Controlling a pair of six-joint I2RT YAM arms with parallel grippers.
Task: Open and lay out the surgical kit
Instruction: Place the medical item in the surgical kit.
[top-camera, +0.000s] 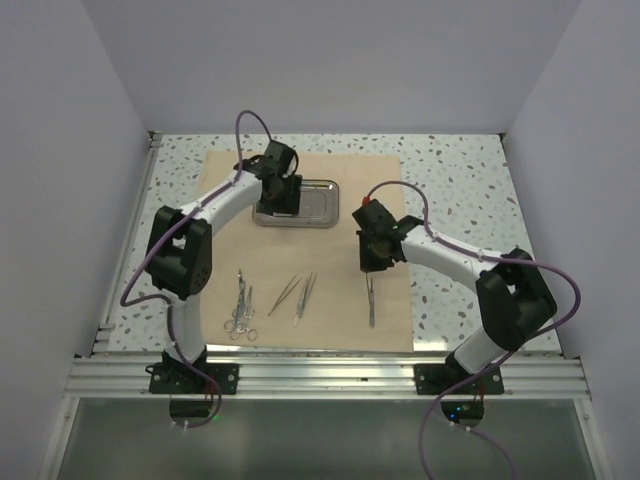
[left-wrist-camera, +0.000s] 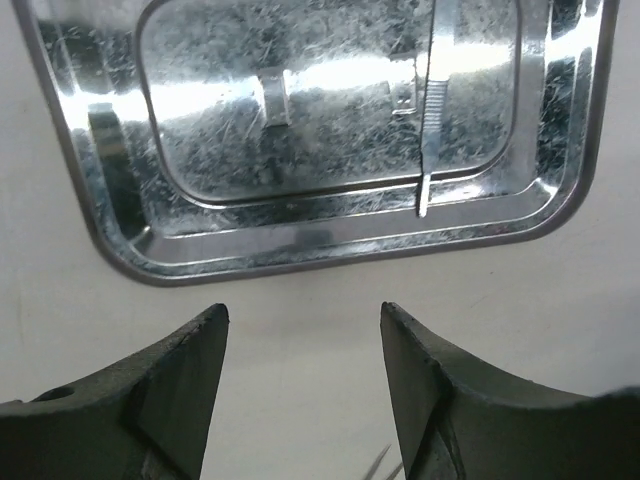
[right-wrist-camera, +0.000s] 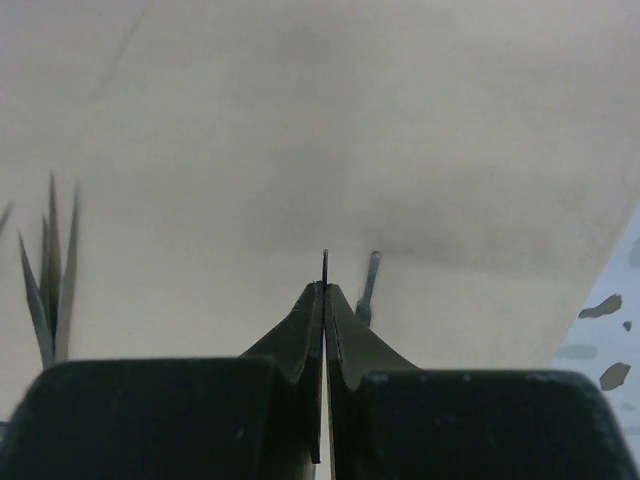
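Nearest you, the scissors (top-camera: 240, 312) and tweezers (top-camera: 297, 295) are lying side by side on the beige surface (top-camera: 330, 325). Your right end effector (right-wrist-camera: 325, 288) is pinching tight on a thin tool (top-camera: 370, 300) beside them. Be lowering it flat and straight before letting go. Farther back, your left end effector (left-wrist-camera: 300, 315) is hanging wide open, holding nothing, just before the shiny tray (left-wrist-camera: 330, 248), where one more blade tool (left-wrist-camera: 430, 120) is waiting.

We see even, soft overhead light; glare streaks the steel tray (left-wrist-camera: 250, 150) toward 12 o'clock; foreground blurs.
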